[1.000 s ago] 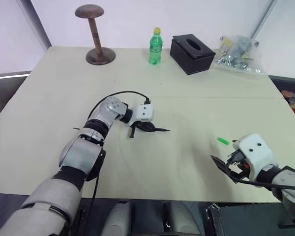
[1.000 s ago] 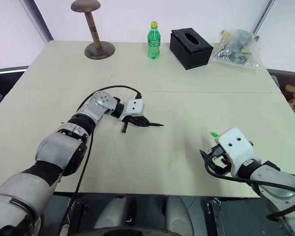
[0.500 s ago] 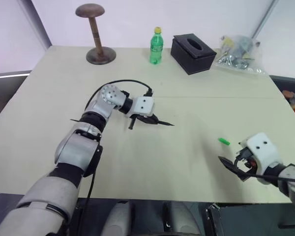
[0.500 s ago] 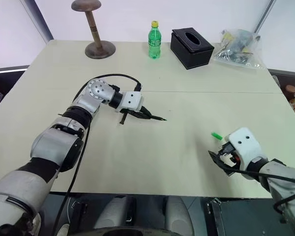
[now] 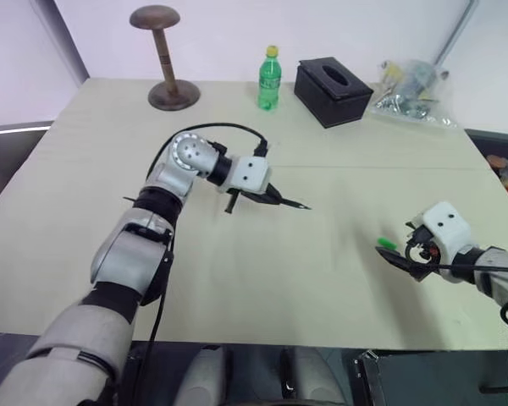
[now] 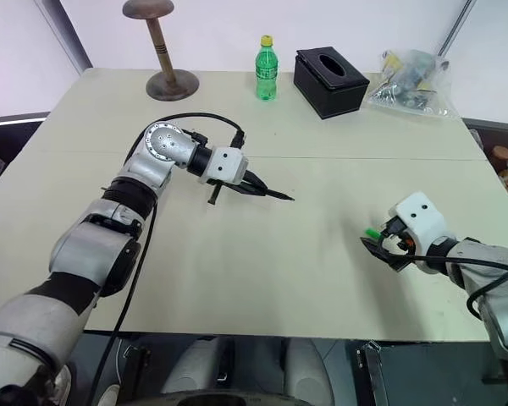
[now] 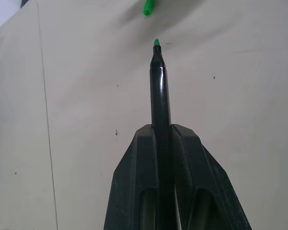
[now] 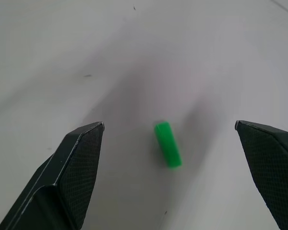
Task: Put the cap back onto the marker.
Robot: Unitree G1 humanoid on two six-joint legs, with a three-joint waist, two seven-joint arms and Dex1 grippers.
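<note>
The cap (image 8: 168,144) lies on its side on the tabletop (image 5: 339,279), between the wide-open fingers (image 8: 74,167) of the right pincer (image 5: 404,254), which hangs just above it without touching it. Well apart from the cap, toward the tabletop's middle, the marker (image 7: 160,96) is clamped between the closed fingers of the left pincer (image 5: 267,197), held clear of the tabletop. Its bare green tip (image 7: 156,42) sticks out beyond the fingers and points toward the cap. A black cable (image 5: 216,131) loops over the left wrist. Far beyond the cap, along the tabletop's far edge, stand a green bottle (image 5: 268,79), a black tissue box (image 5: 332,81) just beside the bottle, a clear bag (image 5: 409,91) of small items nearer the corner on the cap's side, and a wooden stand (image 5: 162,52) toward the opposite corner.
</note>
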